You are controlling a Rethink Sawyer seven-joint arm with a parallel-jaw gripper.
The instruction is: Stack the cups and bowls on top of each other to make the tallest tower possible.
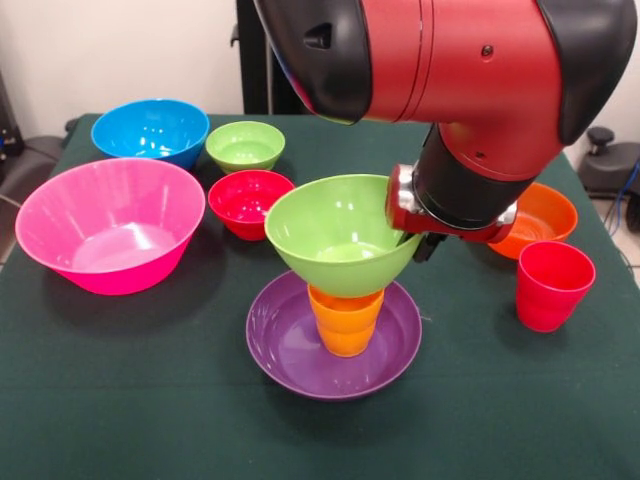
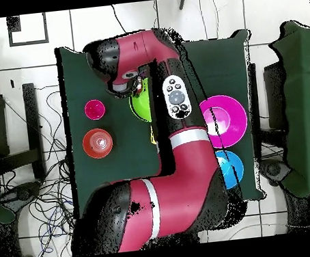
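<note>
The tower stands at the table's middle: a wide shallow purple bowl (image 1: 290,350) holds an orange cup (image 1: 345,322), and my gripper holds the large lime green bowl (image 1: 335,230) at the cup's top, tilted with its right side up. My gripper (image 1: 422,240) is at the green bowl's right rim, right against it. In the overhead view the gripper (image 2: 134,87) is over the green bowl (image 2: 140,106), and the arm hides the purple bowl and the orange cup. A red cup (image 1: 553,285) stands upright at the right. The yellow cup is out of view.
A big pink bowl (image 1: 110,225) is at the left, with a blue bowl (image 1: 150,130) behind it. A small green bowl (image 1: 245,145) and a small red bowl (image 1: 250,200) stand behind the tower. A small orange bowl (image 1: 545,215) is behind the red cup.
</note>
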